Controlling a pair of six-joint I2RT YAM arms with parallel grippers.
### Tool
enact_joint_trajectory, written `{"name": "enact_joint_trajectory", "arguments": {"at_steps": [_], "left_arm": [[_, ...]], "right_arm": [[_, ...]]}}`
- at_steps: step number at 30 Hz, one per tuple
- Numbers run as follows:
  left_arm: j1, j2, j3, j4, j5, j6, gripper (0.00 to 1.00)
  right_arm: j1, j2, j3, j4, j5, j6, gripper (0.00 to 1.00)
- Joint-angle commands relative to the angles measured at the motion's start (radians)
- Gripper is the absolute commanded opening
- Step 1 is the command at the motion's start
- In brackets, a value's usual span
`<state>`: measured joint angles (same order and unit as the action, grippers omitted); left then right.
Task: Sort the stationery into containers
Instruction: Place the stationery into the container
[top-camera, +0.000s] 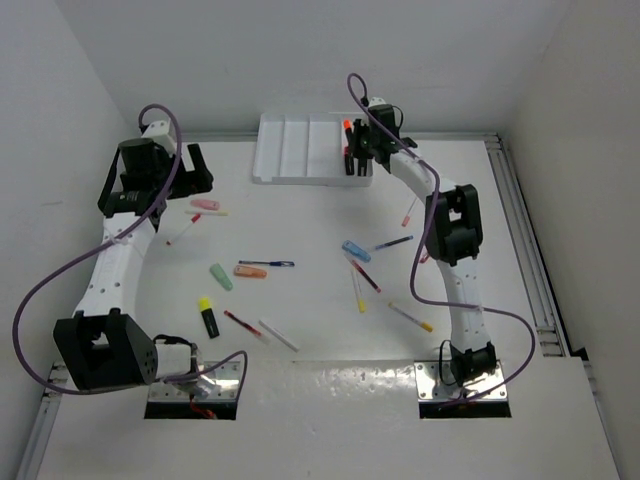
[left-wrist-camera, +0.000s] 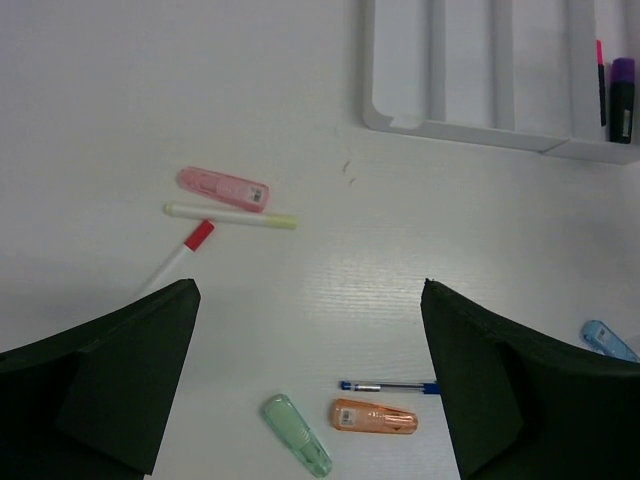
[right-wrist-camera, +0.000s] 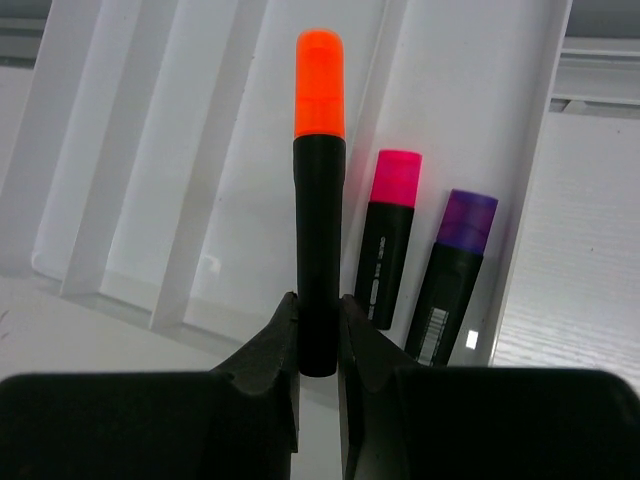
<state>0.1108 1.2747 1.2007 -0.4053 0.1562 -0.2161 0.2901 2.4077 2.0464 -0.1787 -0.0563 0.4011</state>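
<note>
While the left claw (left-wrist-camera: 308, 300) hangs spread wide and empty over the surface (left-wrist-camera: 100, 80), the right claw (right-wrist-camera: 318, 325) clenches the orange highlighter (right-wrist-camera: 319, 200) over the right end of the tray (right-wrist-camera: 130, 120); it should lower it flat beside the pink highlighter (right-wrist-camera: 385, 250) and purple highlighter (right-wrist-camera: 450, 270) (rightmost compartment) before releasing.

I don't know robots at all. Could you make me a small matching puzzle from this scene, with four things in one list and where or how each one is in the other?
Things:
1. orange-capped highlighter
2. purple-capped highlighter
3. pale pink highlighter
4. left end effector

Places or states:
a. lying on the table beside a thin yellowish pen
b. wide open, holding nothing
c. lying in an end compartment of the tray
d. clamped in the right end effector

Pairs: 1-d, 2-c, 3-a, 4-b
</note>
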Motion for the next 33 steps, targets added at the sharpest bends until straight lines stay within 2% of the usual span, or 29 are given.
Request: {"name": "enact_joint_trajectory", "arguments": {"at_steps": [1, 6, 15, 18, 19, 20, 23, 24, 25, 26, 27, 28, 29, 30, 31, 32, 33], "left_arm": [[-0.002, 0.02, -0.009, 0.037, 0.014, -0.02, 1.0], [0.0, 0.034, -0.044, 0.062, 0.02, -0.038, 1.0], [0.0, 0.035, -0.078, 0.069, 0.017, -0.029, 1.0], [0.004, 0.035, -0.078, 0.066, 0.011, -0.028, 1.0], [0.004, 0.035, -0.076, 0.062, 0.003, -0.025, 1.0], [0.004, 0.034, -0.075, 0.06, -0.001, -0.02, 1.0], [0.012, 0.025, -0.073, 0.054, -0.007, 0.01, 1.0], [0.015, 0.023, -0.072, 0.054, -0.007, 0.027, 1.0], [0.029, 0.009, -0.067, 0.043, 0.018, 0.129, 1.0], [0.032, 0.009, -0.061, 0.043, 0.019, 0.13, 1.0], [0.038, 0.008, -0.049, 0.01, 0.079, 0.177, 1.0], [0.049, 0.009, -0.037, -0.021, 0.124, 0.31, 1.0], [0.065, 0.009, -0.006, -0.111, 0.267, 0.492, 0.99], [0.066, 0.009, 0.008, -0.169, 0.346, 0.494, 0.99], [0.078, 0.012, 0.038, -0.243, 0.415, 0.693, 0.95], [0.079, 0.011, 0.052, -0.319, 0.471, 0.804, 0.93], [0.079, 0.017, 0.063, -0.478, 0.526, 0.895, 0.9]], "right_arm": [[-0.009, 0.017, 0.032, 0.125, 0.022, 0.001, 0.0], [-0.017, 0.059, 0.035, 0.201, 0.038, 0.005, 0.0], [-0.028, 0.191, 0.15, 0.292, 0.073, 0.002, 0.02], [-0.026, 0.218, 0.185, 0.308, 0.091, 0.001, 0.18], [-0.028, 0.22, 0.189, 0.315, 0.098, 0.001, 0.33], [-0.025, 0.219, 0.189, 0.318, 0.104, 0.001, 0.42], [-0.028, 0.183, 0.179, 0.321, 0.118, -0.001, 0.64], [-0.026, 0.165, 0.164, 0.321, 0.116, -0.008, 0.66], [-0.028, 0.101, 0.12, 0.324, 0.092, -0.025, 0.68], [-0.028, 0.075, 0.103, 0.324, 0.092, -0.03, 0.68], [-0.029, 0.047, 0.086, 0.32, 0.084, -0.033, 0.68], [-0.031, 0.015, 0.068, 0.303, 0.064, -0.033, 0.68], [-0.032, -0.054, 0.025, 0.279, 0.035, -0.034, 0.68], [-0.035, -0.094, -0.004, 0.278, 0.035, -0.028, 0.67], [-0.04, -0.134, -0.065, 0.251, -0.015, -0.025, 0.64], [-0.04, -0.178, -0.101, 0.234, -0.048, -0.024, 0.64], [-0.042, -0.265, -0.136, 0.214, -0.083, -0.025, 0.6]]}}
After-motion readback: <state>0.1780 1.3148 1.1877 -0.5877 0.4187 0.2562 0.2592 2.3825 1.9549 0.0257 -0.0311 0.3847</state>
